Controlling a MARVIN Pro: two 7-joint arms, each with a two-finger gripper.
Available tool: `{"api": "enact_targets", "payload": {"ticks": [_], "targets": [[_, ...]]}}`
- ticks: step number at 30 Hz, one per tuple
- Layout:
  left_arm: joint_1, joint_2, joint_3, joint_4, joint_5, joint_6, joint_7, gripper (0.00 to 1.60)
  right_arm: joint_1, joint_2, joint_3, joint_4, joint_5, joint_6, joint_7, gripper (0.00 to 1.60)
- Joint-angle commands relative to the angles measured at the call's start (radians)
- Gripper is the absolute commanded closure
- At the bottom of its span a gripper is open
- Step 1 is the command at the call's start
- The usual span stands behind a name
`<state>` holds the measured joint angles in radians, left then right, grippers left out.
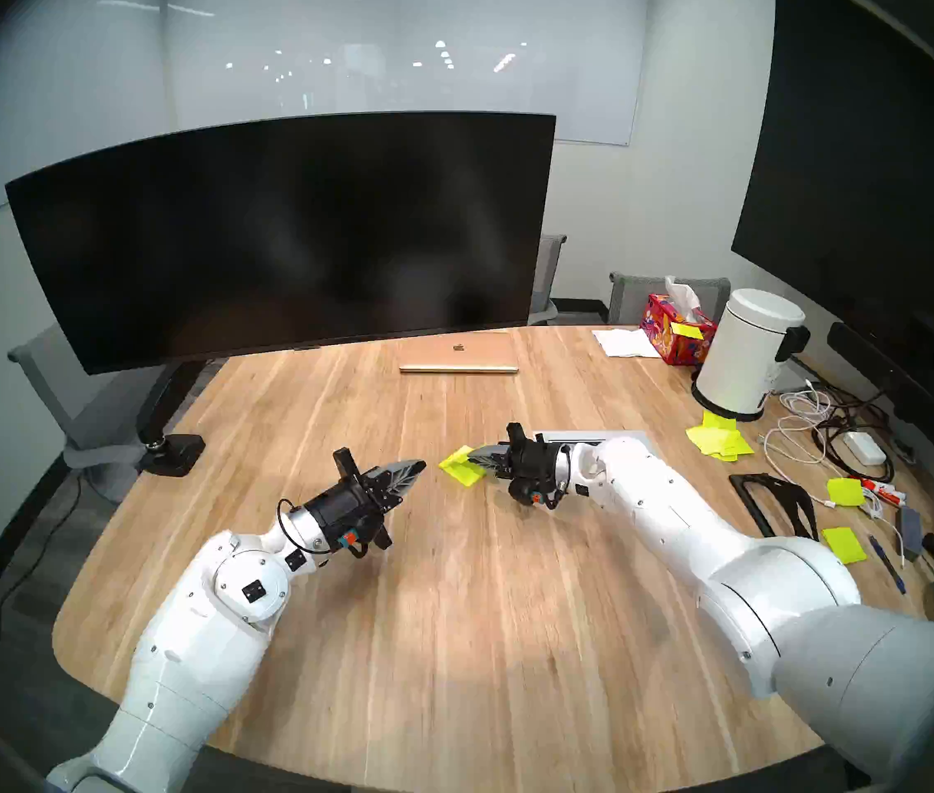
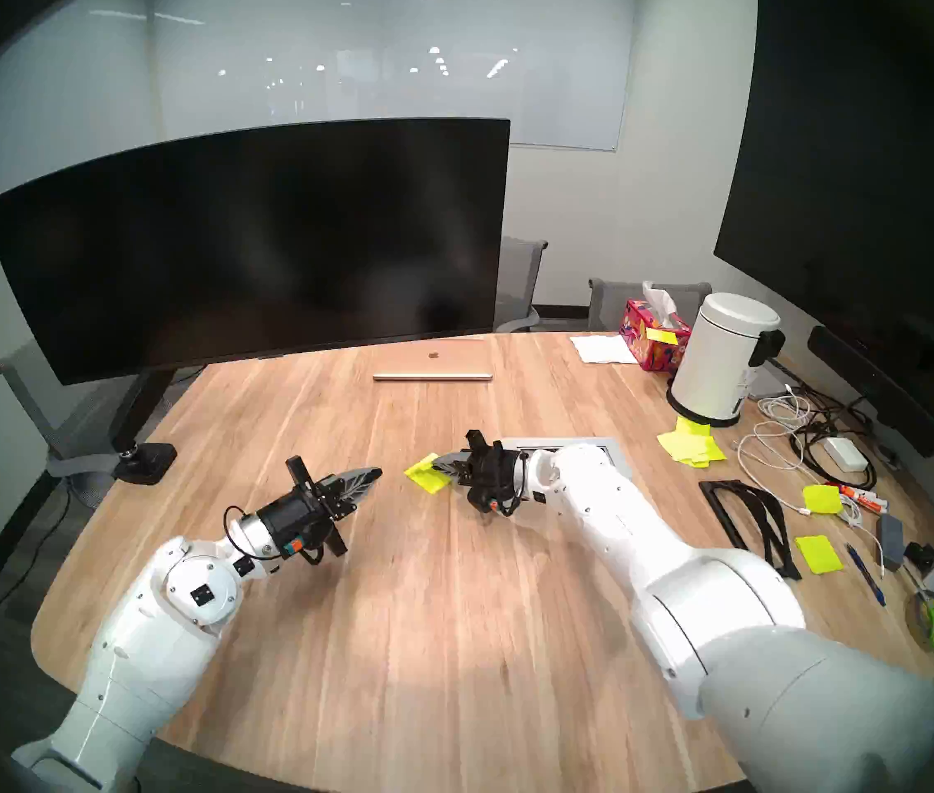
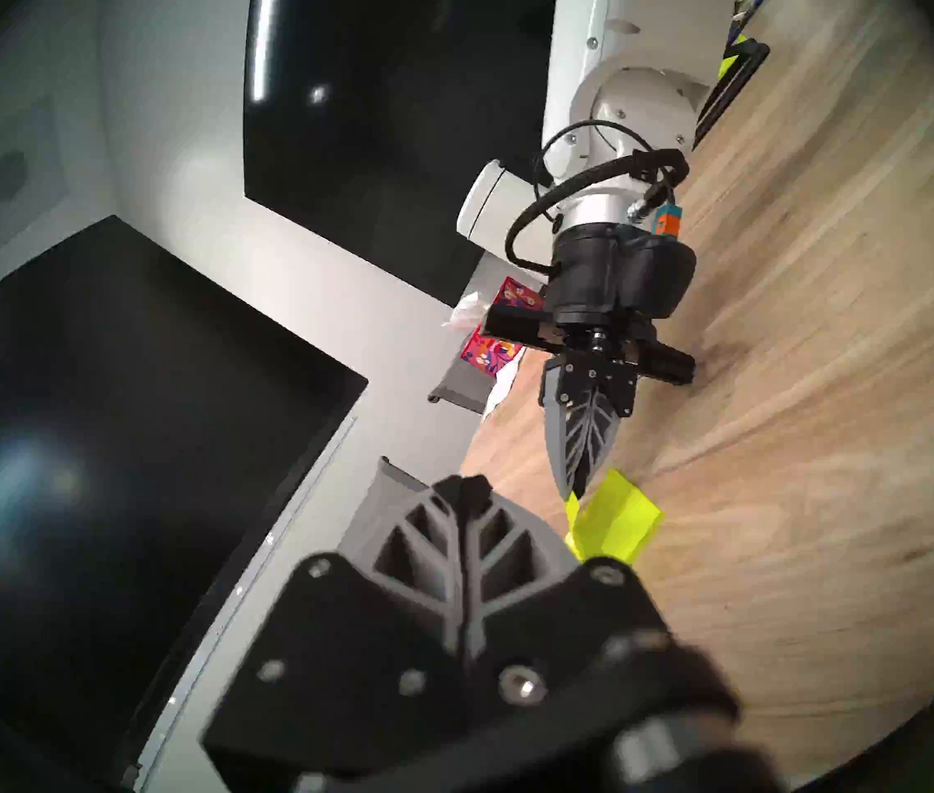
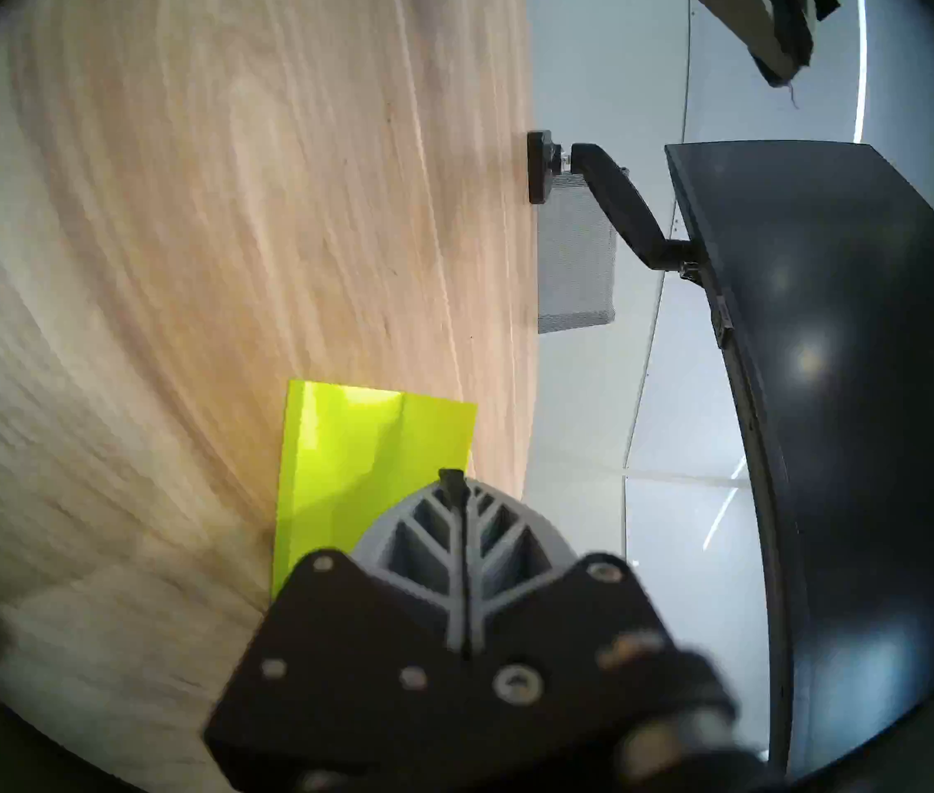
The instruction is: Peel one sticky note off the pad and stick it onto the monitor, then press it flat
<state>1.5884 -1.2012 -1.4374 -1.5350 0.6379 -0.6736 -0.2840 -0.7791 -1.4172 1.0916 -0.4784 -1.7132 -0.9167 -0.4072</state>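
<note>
The wide curved monitor (image 1: 281, 242) stands dark at the table's far left on a black jointed arm. The neon yellow-green pad (image 1: 467, 476) lies mid-table. My right gripper (image 1: 476, 459) is shut on the edge of the top sticky note (image 1: 455, 456), which bends up off the pad with one side still joined to it. In the right wrist view the sticky note (image 4: 361, 448) spreads out from the right gripper (image 4: 453, 477), with the monitor (image 4: 853, 374) beyond. My left gripper (image 1: 419, 465) hovers shut and empty just left of the pad, and its wrist view shows the right gripper (image 3: 573, 485) pinching the sticky note (image 3: 613, 506).
A closed gold laptop (image 1: 459, 354) lies under the monitor's right end. At the right are a white bin (image 1: 745, 357), a tissue box (image 1: 676, 331), a heap of yellow notes (image 1: 719, 437), cables (image 1: 819, 431) and a bigger flat screen (image 1: 882, 174). The monitor arm's base (image 1: 170, 451) clamps the left edge.
</note>
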Motion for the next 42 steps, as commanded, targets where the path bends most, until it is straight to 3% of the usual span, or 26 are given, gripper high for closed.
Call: {"api": "enact_targets", "payload": {"ticks": [1,12,23,42], "targets": [[-0.03,-0.012,0.025,0.0,-0.003,-0.024,-0.007,1.6,0.031,-0.01,-0.011,0.026,-0.011,-0.002,-0.033,1.6],[-0.028,-0.019,0.031,0.016,0.001,-0.028,-0.002,1.6,0.02,0.002,-0.01,-0.008,-0.023,-0.029,-0.046,1.6],[-0.05,-0.012,0.039,0.025,-0.049,0.009,-0.072,1.6,0.011,0.018,0.005,-0.035,-0.021,-0.042,-0.041,1.6],[-0.078,-0.013,0.053,0.028,-0.049,0.011,-0.155,1.6,-0.046,0.035,0.041,-0.139,-0.005,-0.043,0.005,1.6]]}}
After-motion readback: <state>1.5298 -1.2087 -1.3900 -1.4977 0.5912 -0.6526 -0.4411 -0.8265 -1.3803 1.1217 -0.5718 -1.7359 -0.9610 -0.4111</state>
